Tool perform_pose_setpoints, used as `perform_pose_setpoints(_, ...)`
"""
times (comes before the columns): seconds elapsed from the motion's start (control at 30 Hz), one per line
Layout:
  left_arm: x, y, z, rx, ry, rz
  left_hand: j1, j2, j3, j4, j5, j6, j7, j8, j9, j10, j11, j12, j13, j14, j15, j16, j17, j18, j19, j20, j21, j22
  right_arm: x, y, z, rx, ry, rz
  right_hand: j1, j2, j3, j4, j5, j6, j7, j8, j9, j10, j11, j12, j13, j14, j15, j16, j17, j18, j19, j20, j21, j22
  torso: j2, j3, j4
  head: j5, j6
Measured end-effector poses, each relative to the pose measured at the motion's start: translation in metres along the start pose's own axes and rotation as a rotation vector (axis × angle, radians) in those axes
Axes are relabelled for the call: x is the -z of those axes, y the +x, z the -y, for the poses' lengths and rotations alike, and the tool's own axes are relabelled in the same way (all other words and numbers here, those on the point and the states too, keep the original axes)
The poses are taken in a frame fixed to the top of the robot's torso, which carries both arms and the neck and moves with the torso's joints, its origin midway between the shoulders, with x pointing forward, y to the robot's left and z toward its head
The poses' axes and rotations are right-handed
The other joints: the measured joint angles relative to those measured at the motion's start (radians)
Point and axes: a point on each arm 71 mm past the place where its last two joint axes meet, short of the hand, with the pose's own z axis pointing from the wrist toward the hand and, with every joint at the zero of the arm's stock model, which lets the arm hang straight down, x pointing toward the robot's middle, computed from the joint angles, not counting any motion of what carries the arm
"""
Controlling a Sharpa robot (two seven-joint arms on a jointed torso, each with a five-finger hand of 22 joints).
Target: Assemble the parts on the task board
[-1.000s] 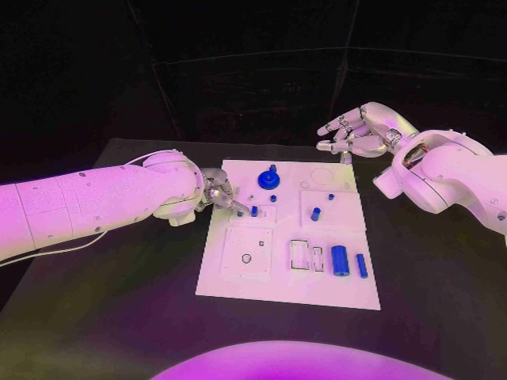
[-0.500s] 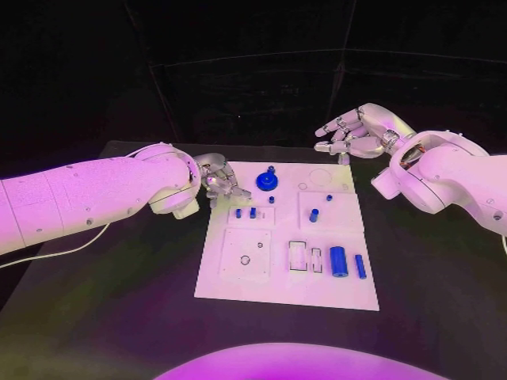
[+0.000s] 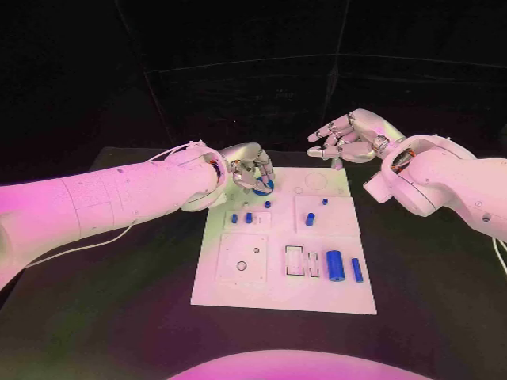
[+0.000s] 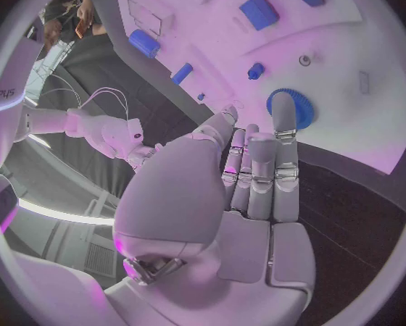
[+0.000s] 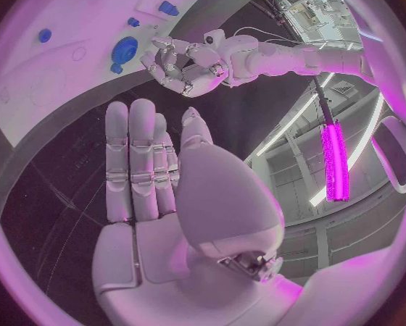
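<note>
The white task board (image 3: 282,297) lies in the middle of the black table. A blue gear with a knob (image 3: 263,187) stands at its far left corner. My left hand (image 3: 248,169) hovers right over that gear with nothing in it; in the left wrist view its straight fingers (image 4: 257,174) reach toward the gear (image 4: 289,109). My right hand (image 3: 346,138) hangs above the board's far right corner, fingers (image 5: 135,159) spread and empty. Small blue pegs (image 3: 243,217) and a short blue peg (image 3: 308,218) stand mid-board.
A thick blue cylinder (image 3: 333,265) and a thin blue bar (image 3: 356,270) lie at the board's right side beside two rectangular slots (image 3: 299,260). A square plate with a hole (image 3: 245,261) sits at the near left. Black table surrounds the board.
My left hand has moved from the board's left edge up and to the right, ending over the blue gear. The right hand has stayed nearly in place.
</note>
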Motion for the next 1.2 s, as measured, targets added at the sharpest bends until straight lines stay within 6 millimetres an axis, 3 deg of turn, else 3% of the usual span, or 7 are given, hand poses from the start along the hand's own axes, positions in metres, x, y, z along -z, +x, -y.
perform_pose_setpoints(0.17, -0.01, 0.005, 0.01, -0.102, 0.087, -0.009, -0.029, -0.029, 0.011, -0.011, 0.0, 0.032, -0.004, -0.059, -0.033, 0.0, 0.0, -0.061, -0.069, 0.136, -0.002, 0.202, 0.229, 0.0, 0.083, -0.001, 0.07, 0.045, -0.001, 0.001, -0.001, -0.001, -0.002, -0.003, 0.0, 0.0, 0.0, 0.0, 0.0, 0.0, 0.0, 0.0, 0.0, 0.0, 0.0, 0.0, 0.0, 0.0, 0.0, 0.0, 0.001, 0.0, 0.0, 0.0, 0.0, 0.0, 0.003, -0.0004, -0.006, 0.001, 0.004)
perform_pose_setpoints(0.3, -0.015, 0.012, 0.015, -0.169, 0.117, -0.042, -0.039, -0.025, 0.016, -0.025, -0.004, 0.057, -0.008, -0.09, -0.041, 0.024, -0.002, -0.086, -0.105, 0.181, -0.006, 0.289, 0.336, 0.0, 0.151, -0.005, 0.221, 0.188, -0.001, 0.001, -0.001, -0.002, -0.002, -0.004, 0.0, 0.0, 0.0, 0.0, 0.0, 0.0, 0.0, 0.0, 0.0, 0.0, 0.0, 0.0, 0.0, 0.0, 0.0, 0.0, 0.001, 0.0, 0.0, 0.0, 0.0, 0.0, 0.005, -0.0002, -0.0092, 0.003, 0.005)
perform_pose_setpoints(0.37, -0.016, 0.015, 0.015, -0.19, 0.119, -0.058, -0.046, -0.025, 0.019, -0.028, -0.004, 0.07, -0.008, -0.1, -0.041, 0.04, -0.004, -0.09, -0.117, 0.181, -0.006, 0.304, 0.35, -0.016, 0.172, -0.007, 0.276, 0.243, -0.001, 0.002, -0.001, -0.002, -0.002, -0.005, 0.0, 0.0, 0.0, 0.0, 0.0, 0.0, 0.0, 0.0, 0.0, 0.0, 0.0, 0.0, 0.0, 0.0, 0.0, 0.0, 0.001, 0.0, 0.0, 0.0, 0.0, 0.0, 0.006, -0.0002, -0.0097, 0.003, 0.005)
perform_pose_setpoints(0.6, -0.018, 0.024, 0.014, -0.241, 0.115, -0.116, -0.062, -0.027, 0.022, -0.036, -0.004, 0.093, -0.013, -0.117, -0.041, 0.068, -0.007, -0.105, -0.141, 0.183, -0.008, 0.307, 0.35, -0.016, 0.194, -0.012, 0.352, 0.318, -0.001, 0.002, -0.001, -0.003, -0.003, -0.007, 0.0, 0.0, 0.0, 0.0, 0.0, 0.0, 0.0, 0.0, 0.0, 0.0, 0.0, 0.0, 0.0, 0.0, 0.0, 0.0, 0.001, 0.0, 0.0, 0.0, 0.0, 0.0, 0.006, -0.0004, -0.0098, 0.0, 0.001)
perform_pose_setpoints(0.7, -0.018, 0.027, 0.013, -0.254, 0.109, -0.135, -0.063, -0.027, 0.019, -0.039, -0.008, 0.097, -0.01, -0.124, -0.041, 0.074, -0.009, -0.109, -0.146, 0.185, -0.01, 0.307, 0.345, -0.018, 0.194, -0.012, 0.365, 0.333, -0.001, 0.002, -0.002, -0.003, -0.004, -0.008, 0.0, 0.0, 0.0, 0.0, 0.0, 0.0, 0.0, 0.0, 0.0, 0.0, 0.0, 0.0, 0.0, 0.0, 0.0, 0.0, 0.001, 0.0, 0.0, 0.0, 0.0, 0.0, 0.006, -0.0006, -0.0098, -0.001, 0.001)
perform_pose_setpoints(0.77, -0.018, 0.028, 0.012, -0.261, 0.104, -0.143, -0.072, -0.027, 0.019, -0.039, -0.008, 0.1, -0.013, -0.124, -0.041, 0.075, -0.007, -0.109, -0.148, 0.185, -0.01, 0.307, 0.343, -0.031, 0.197, -0.015, 0.367, 0.339, -0.001, 0.002, -0.002, -0.003, -0.004, -0.009, 0.0, 0.0, 0.0, 0.0, 0.0, 0.0, 0.0, 0.0, 0.0, 0.0, 0.0, 0.0, 0.0, 0.0, 0.0, 0.0, 0.001, 0.0, 0.0, 0.0, 0.0, 0.0, 0.006, -0.001, -0.0098, -0.002, 0.001)
perform_pose_setpoints(1.2, -0.018, 0.029, 0.005, -0.294, 0.065, -0.155, -0.072, -0.027, 0.019, -0.039, -0.008, 0.107, -0.014, -0.133, -0.041, 0.082, -0.007, -0.119, -0.155, 0.185, -0.01, 0.307, 0.337, -0.031, 0.197, -0.015, 0.378, 0.352, -0.002, 0.003, -0.002, -0.004, -0.004, -0.009, 0.0, 0.0, 0.0, 0.0, 0.0, 0.0, 0.0, 0.0, 0.0, 0.0, 0.0, 0.0, 0.0, 0.0, 0.0, -0.004, 0.002, 0.0, 0.0, 0.0, 0.0, 0.0, 0.006, -0.0002, -0.009, -0.002, -0.002)
